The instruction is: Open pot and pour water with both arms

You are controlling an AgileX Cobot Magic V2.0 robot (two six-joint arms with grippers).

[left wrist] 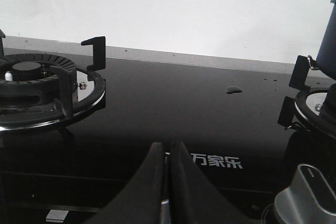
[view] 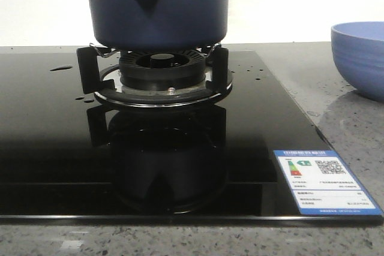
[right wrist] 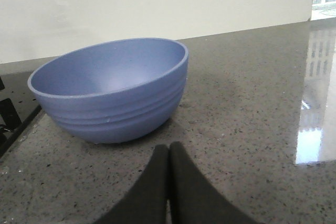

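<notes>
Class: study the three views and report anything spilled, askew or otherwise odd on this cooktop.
Water has been spilled: a small puddle and drops lie on the black glass cooktop left of the pot, with more droplets to its right. Nothing else looks askew or damaged.
</notes>
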